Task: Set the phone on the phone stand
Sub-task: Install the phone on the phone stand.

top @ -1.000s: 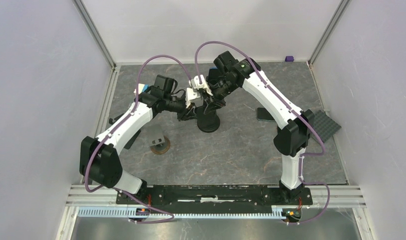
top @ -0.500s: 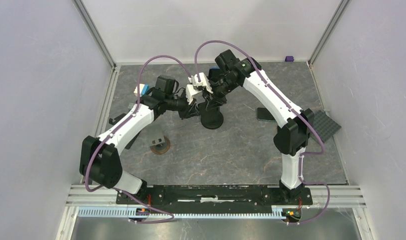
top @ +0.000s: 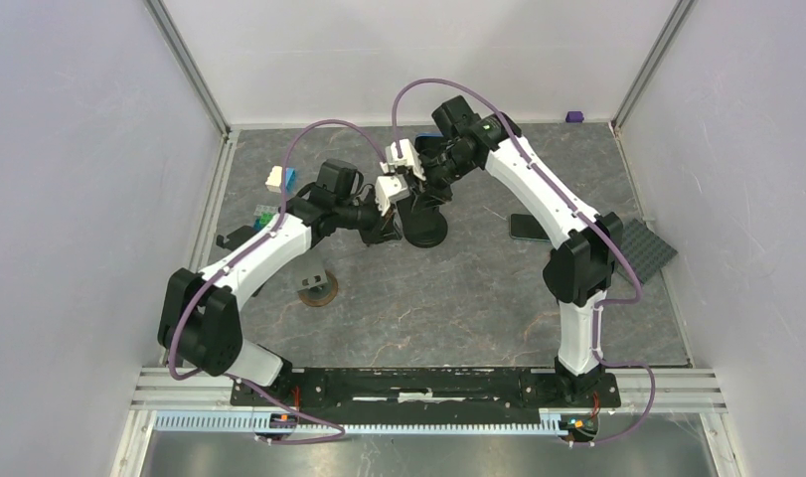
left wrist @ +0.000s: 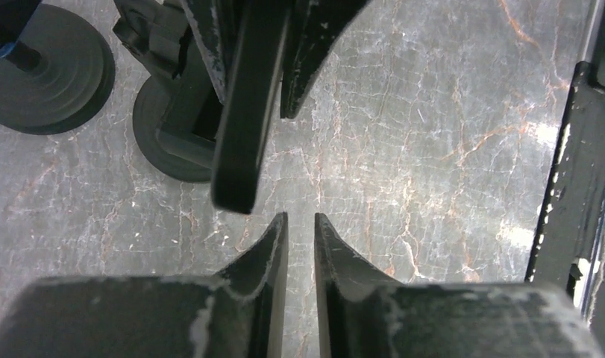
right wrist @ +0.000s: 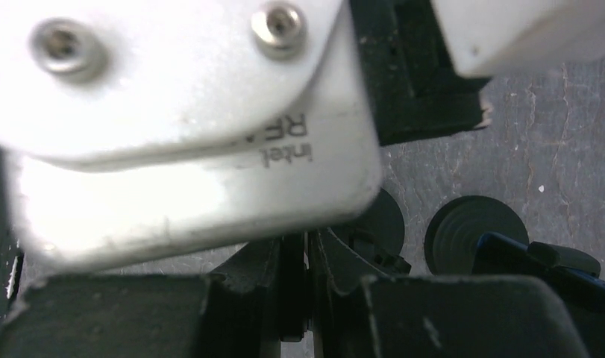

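The phone (left wrist: 243,112) is a thin black slab seen edge-on, hanging upright in my right gripper (right wrist: 303,242), which is shut on it; the slab shows dark between the fingers (right wrist: 292,283). Just behind and below it stands the black phone stand (left wrist: 176,130) on its round base (top: 426,231). Whether phone and stand touch I cannot tell. My left gripper (left wrist: 299,216) sits a little short of the phone's lower edge, its jaws drawn to a narrow slit with nothing between them. From above, the left gripper (top: 387,224) and right gripper (top: 423,199) crowd together over the stand.
A second round black base (left wrist: 49,74) lies behind the stand. The left wrist's white camera housing (right wrist: 187,112) fills the right wrist view. Also on the table: coloured blocks (top: 279,179), a brown disc with a grey block (top: 317,286), a dark flat rectangle (top: 526,227), a grey studded plate (top: 645,248).
The left arm has stretched right toward the stand and its jaws have drawn almost together. The stand's base and the right gripper have drifted slightly toward the back right, the left gripper right and slightly to the front, uncovering the coloured blocks.
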`<state>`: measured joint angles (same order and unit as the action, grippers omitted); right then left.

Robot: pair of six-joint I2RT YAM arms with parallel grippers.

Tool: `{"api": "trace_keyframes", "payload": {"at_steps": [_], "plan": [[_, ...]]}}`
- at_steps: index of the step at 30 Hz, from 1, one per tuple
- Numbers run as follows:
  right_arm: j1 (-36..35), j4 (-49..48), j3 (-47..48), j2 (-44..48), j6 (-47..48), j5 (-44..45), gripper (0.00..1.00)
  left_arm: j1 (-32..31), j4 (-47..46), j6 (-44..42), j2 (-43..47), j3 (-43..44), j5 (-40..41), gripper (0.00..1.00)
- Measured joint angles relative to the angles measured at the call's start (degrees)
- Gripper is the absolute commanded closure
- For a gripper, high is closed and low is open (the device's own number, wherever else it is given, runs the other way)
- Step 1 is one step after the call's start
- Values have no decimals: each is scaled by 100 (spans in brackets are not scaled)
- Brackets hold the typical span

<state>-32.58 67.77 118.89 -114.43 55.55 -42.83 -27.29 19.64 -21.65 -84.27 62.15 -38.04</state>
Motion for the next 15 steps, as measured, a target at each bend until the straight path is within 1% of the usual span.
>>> {"api": "trace_keyframes", "payload": {"at_steps": [1,2,5,9,12,15], "plan": [[0,7,-7,0,28,-46,100,2,68,-133,0,20,2,59],[0,15,-20,0,66,-105,100,17,181,-286,0,68,-2,53],[0,103,-79,0,273,-286,100,96,549,-761,-13,319,-7,39],[0,175,-256,92,577,-566,100,291,1143,-1493,-168,780,-17,30],[9,295,-511,210,697,-619,100,446,1335,-1998,-304,1088,-153,26],[9,339,-741,345,785,-686,100,538,1467,-2479,-407,1207,-264,22]]}}
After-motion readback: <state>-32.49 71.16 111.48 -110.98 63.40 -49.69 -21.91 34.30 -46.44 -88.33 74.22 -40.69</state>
